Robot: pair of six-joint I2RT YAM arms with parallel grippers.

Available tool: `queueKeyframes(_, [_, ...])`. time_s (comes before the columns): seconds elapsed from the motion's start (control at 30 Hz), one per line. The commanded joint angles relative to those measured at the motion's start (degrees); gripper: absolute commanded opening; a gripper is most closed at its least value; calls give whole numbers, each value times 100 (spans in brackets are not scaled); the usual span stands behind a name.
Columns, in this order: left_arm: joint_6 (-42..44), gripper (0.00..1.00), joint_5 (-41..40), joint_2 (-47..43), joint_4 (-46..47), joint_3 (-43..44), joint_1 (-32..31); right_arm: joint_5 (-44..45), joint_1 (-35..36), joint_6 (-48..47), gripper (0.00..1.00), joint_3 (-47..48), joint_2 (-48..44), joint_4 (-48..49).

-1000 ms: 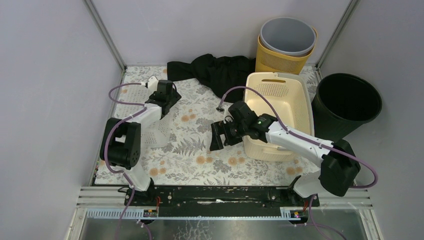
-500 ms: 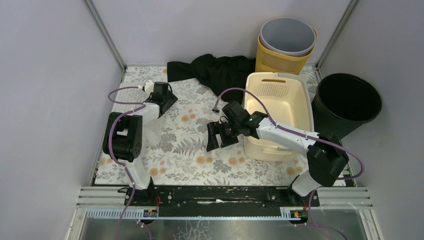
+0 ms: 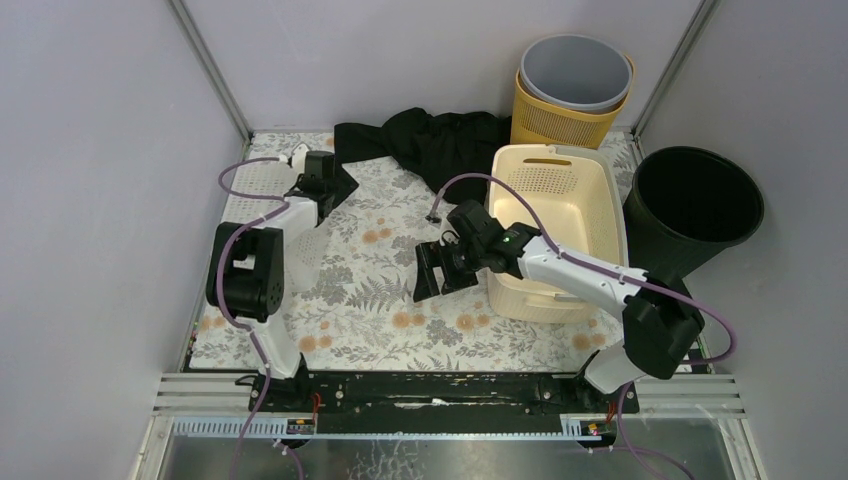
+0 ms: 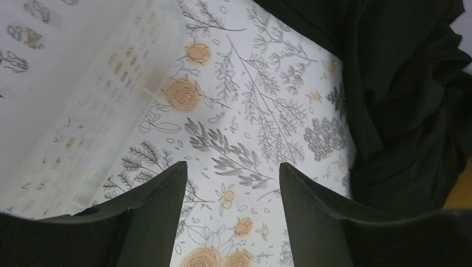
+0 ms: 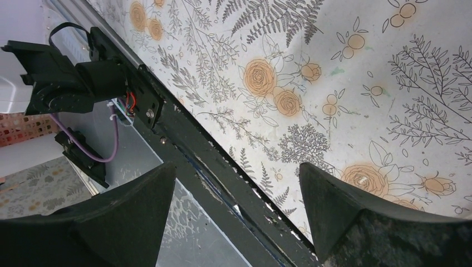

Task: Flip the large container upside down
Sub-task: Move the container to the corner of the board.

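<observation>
The right gripper [image 3: 428, 280], spread and empty, hangs just left of the upright large container [image 3: 575, 200], whose near wall the arm partly hides. Farther back, the left gripper [image 4: 232, 169], also spread, hovers beside a partly cropped black cloth [image 4: 401, 94].

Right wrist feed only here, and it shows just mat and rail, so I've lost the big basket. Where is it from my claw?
Observer: The cream basket stands just to the right of the right claw.
Operator: Flipped yet?
Observer: No, it sits upright, mouth up.
Operator: And the left claw?
Observer: The left claw hangs open over the mat, beside the black cloth.
</observation>
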Motion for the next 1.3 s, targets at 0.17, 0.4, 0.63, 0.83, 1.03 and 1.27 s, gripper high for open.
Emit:
queueKeyframes(0.17, [343,71,-552,-1476,-458,-187,-425,51,27,39,88,-147,-804,-91])
queueKeyframes(0.4, [438,72,-436,-2342,-1068,-554,-439,64,40,185,87,-376,-1357,-103])
queueKeyframes(0.63, [172,75,-945,-3117,-1825,-1118,-524,191,64,214,87,-468,-1928,-370])
queueKeyframes(0.83, [35,90,-1264,-3511,-2869,-1066,-522,51,73,384,87,-678,-2094,-161])
queueKeyframes(1.03, [-10,100,-1525,-4108,-3550,-1146,-523,-5,94,416,86,-669,-2009,-107])
queueKeyframes(1.27, [-316,100,-1739,-4452,-4035,-1371,-463,-40,107,426,85,-604,-1856,-32])
